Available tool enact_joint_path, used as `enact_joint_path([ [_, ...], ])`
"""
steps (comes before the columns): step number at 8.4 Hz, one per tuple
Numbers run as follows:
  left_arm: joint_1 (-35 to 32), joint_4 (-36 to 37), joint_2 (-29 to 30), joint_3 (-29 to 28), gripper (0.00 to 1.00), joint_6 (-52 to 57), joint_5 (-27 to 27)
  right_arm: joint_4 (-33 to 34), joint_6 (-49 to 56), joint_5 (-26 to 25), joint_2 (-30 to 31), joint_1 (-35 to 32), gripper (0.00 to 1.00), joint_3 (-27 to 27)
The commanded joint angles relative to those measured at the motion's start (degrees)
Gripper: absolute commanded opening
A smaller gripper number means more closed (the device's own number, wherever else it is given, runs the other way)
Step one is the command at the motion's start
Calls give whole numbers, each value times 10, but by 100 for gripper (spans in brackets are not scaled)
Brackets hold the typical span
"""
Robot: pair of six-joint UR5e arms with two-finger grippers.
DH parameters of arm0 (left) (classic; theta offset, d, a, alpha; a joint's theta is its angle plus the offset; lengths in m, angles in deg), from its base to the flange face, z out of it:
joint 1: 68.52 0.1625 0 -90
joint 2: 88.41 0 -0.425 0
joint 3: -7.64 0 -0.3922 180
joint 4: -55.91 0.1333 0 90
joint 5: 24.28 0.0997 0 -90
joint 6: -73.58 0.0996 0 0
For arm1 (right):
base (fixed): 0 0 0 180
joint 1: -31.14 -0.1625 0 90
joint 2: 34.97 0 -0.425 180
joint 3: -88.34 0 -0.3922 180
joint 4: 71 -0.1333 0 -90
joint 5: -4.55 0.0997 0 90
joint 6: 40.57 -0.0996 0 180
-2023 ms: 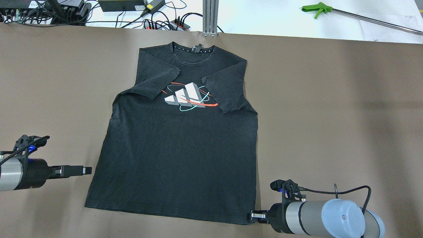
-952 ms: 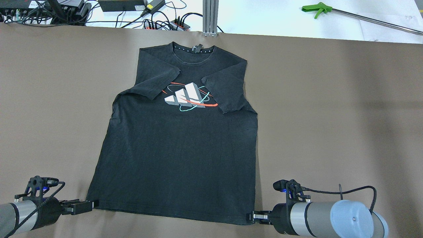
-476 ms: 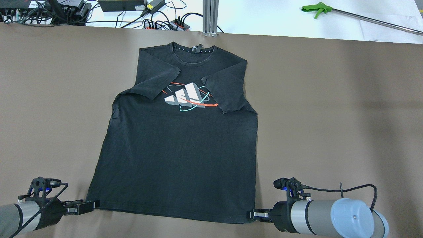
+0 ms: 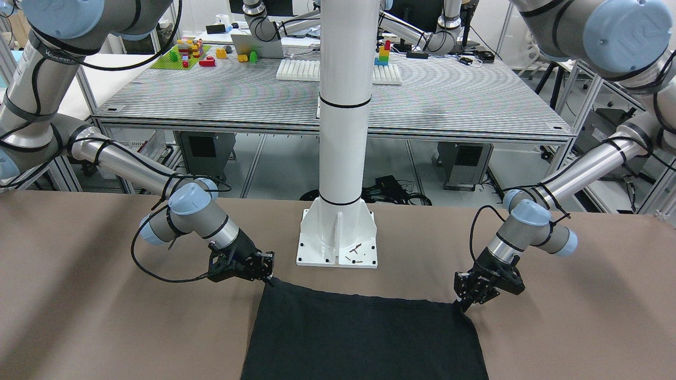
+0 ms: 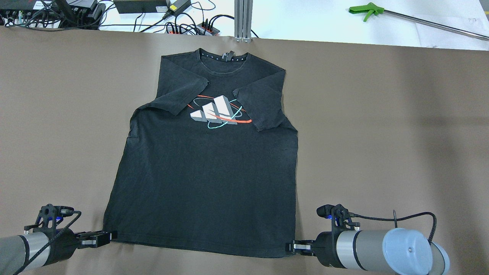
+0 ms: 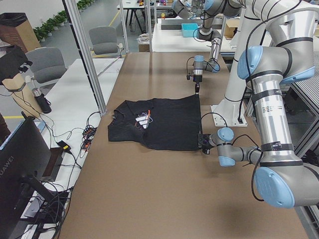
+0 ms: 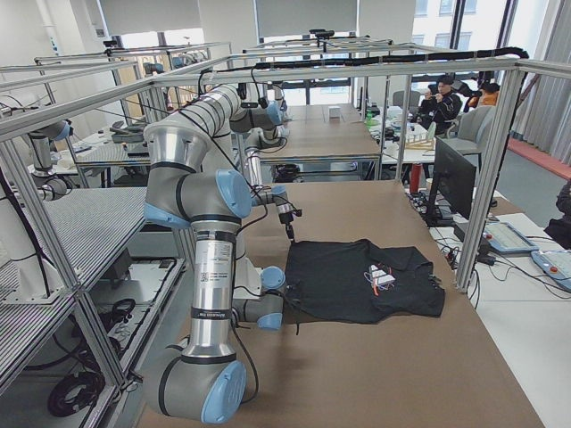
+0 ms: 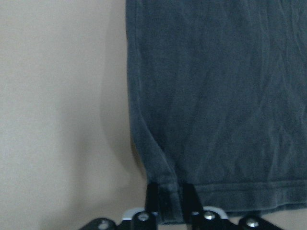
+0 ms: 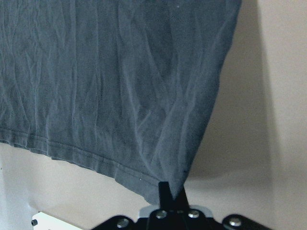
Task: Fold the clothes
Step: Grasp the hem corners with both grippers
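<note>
While the left pincer [image 5: 109, 237] closes on one hem corner and the right pincer [image 5: 289, 246] pinches the other, the black printed T-shirt [image 5: 206, 179] lies spread, sleeves folded inward.

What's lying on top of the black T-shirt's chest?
On the T-shirt, the two sleeves are folded in over the chest, their ends overlapping the printed logo. Any print beneath them is covered.

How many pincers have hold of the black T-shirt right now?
1. The left pincer is still closing on a bottom-hem corner of the black T-shirt on the robot's left; the right pincer clamps the opposite hem corner.
</note>
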Motion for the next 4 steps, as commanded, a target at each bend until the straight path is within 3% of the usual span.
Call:
enact_joint_path([
  [1,-5,4,2,1,0,0,-7,0,0,1,-1,-1,0,-1],
  [4,-12,3,-1,3,0,0,-23,-1,0,1,0,-1,0,0],
])
